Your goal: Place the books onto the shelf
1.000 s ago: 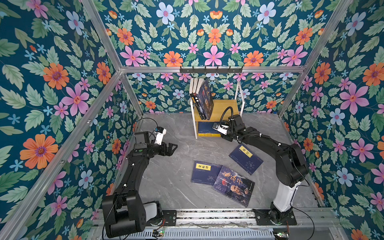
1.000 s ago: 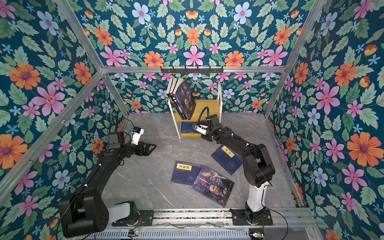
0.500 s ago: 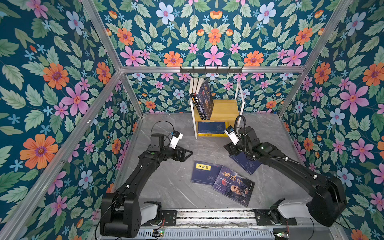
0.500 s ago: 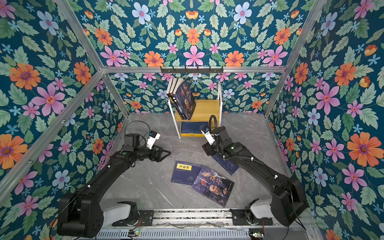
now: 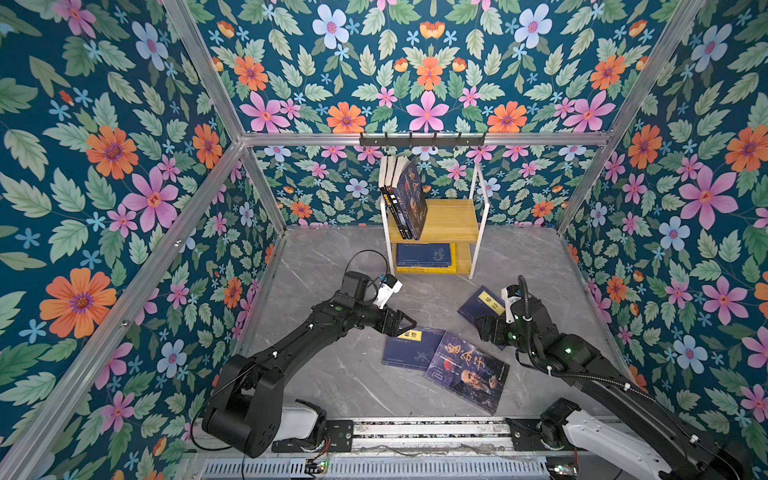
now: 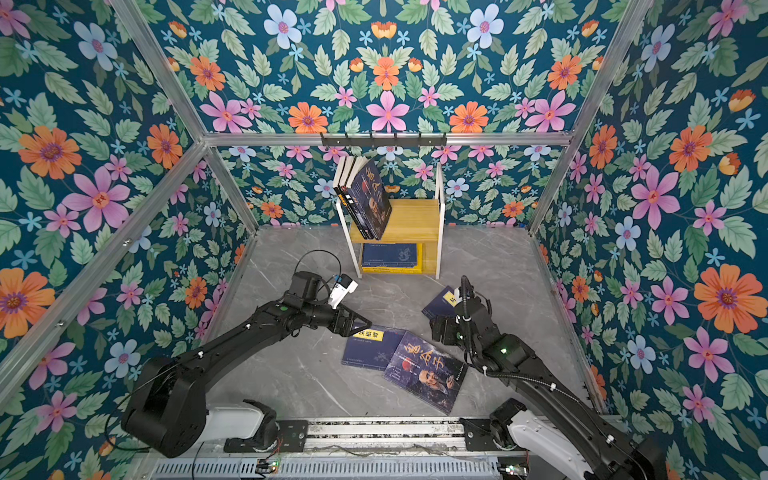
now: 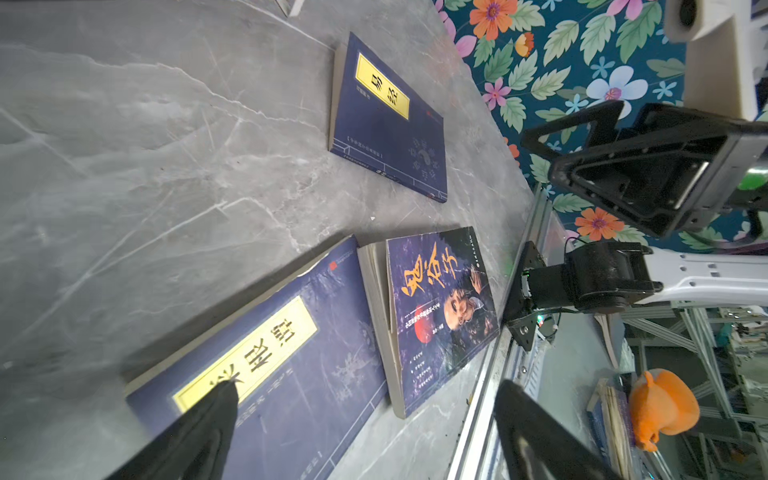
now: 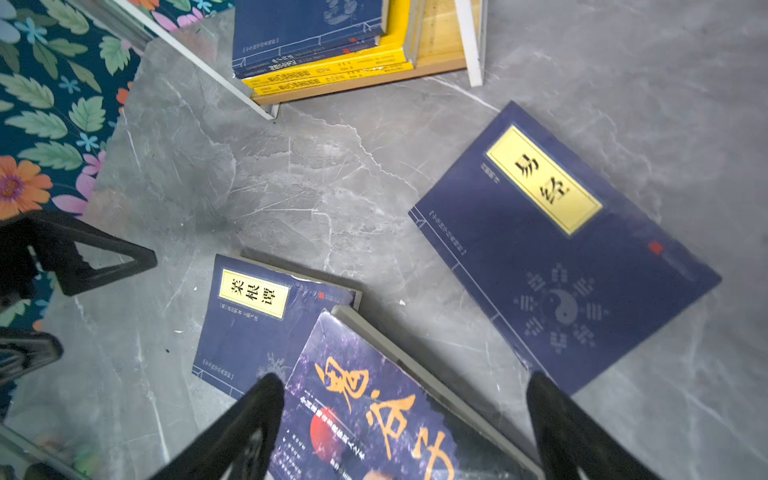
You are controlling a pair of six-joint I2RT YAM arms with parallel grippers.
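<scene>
The right wrist view shows me the right fingers [image 8: 249, 419] spread above the dark book [image 8: 374, 415], unclear from both top views; left fingers [image 7: 208, 424] stand apart over the navy book [image 7: 299, 374].

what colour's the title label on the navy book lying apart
Pale yellow label, black characters; clearest in right wrist view.

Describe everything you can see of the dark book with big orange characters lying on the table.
The dark book is a glossy paperback, deep purple-black, with large orange characters, a red disc and an old man's face on the cover, and pale page edges. It lies closed, cover up, skewed, near the front of the table. One side rests on the corner of a navy book. The open right gripper hangs over it, holding nothing.
</scene>
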